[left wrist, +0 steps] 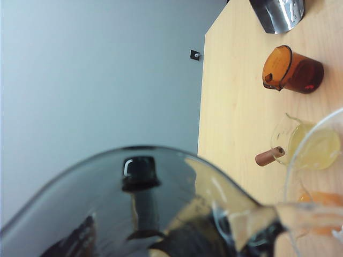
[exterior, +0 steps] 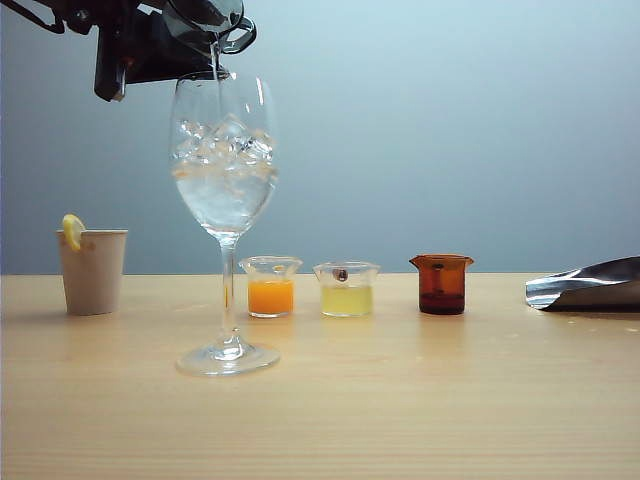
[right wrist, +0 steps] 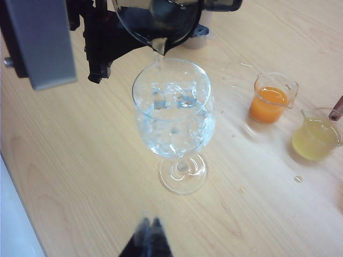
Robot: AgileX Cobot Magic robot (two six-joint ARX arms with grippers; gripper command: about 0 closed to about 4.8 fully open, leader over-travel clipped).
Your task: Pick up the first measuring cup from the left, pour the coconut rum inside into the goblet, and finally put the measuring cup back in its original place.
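High at the left of the exterior view, my left gripper (exterior: 178, 35) is shut on the first measuring cup (exterior: 208, 18), a smoky grey beaker. It is tipped spout-down over the goblet (exterior: 225, 170). A thin stream of clear coconut rum (exterior: 217, 70) falls from the spout into the goblet, which stands upright on the table holding ice and clear liquid. The left wrist view is filled by the cup (left wrist: 80, 203), with one dark finger (left wrist: 139, 176) seen through it and the goblet's rim (left wrist: 292, 155) beside the spout. My right gripper (right wrist: 150, 229) hovers shut over bare table, near the goblet (right wrist: 174, 115).
A beige paper cup with a lemon slice (exterior: 92, 270) stands left of the goblet. To its right stand a cup of orange liquid (exterior: 270, 287), a cup of pale yellow liquid (exterior: 346, 290) and an amber cup (exterior: 441, 284). A shiny silver object (exterior: 585, 285) lies at the far right.
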